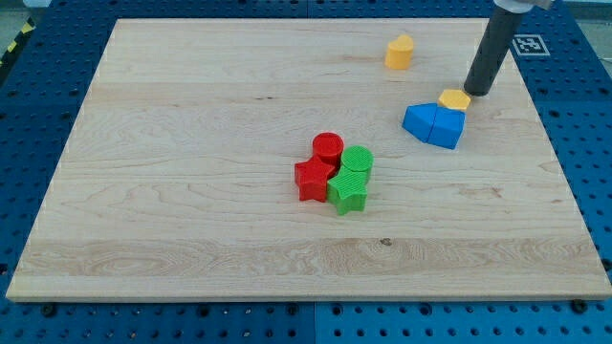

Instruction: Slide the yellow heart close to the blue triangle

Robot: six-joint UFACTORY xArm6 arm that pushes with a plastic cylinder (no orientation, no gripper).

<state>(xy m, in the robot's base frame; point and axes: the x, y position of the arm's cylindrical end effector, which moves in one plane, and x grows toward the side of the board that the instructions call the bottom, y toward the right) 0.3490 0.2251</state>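
The yellow heart (400, 52) lies near the view's top, right of centre, alone. Two blue blocks touch each other below it: the right one and the left one, which looks like the triangle. A second yellow block, a flat hexagon (454, 99), rests against the top edge of the blue pair. My tip (477, 94) stands on the board just right of the yellow hexagon, touching or almost touching it. It is down and to the right of the yellow heart, well apart from it.
A cluster sits near the board's centre: a red cylinder (327, 147), a red star (313, 179), a green cylinder (358, 160) and a green star (348, 193). The board's right edge (553, 143) runs close to the blue blocks.
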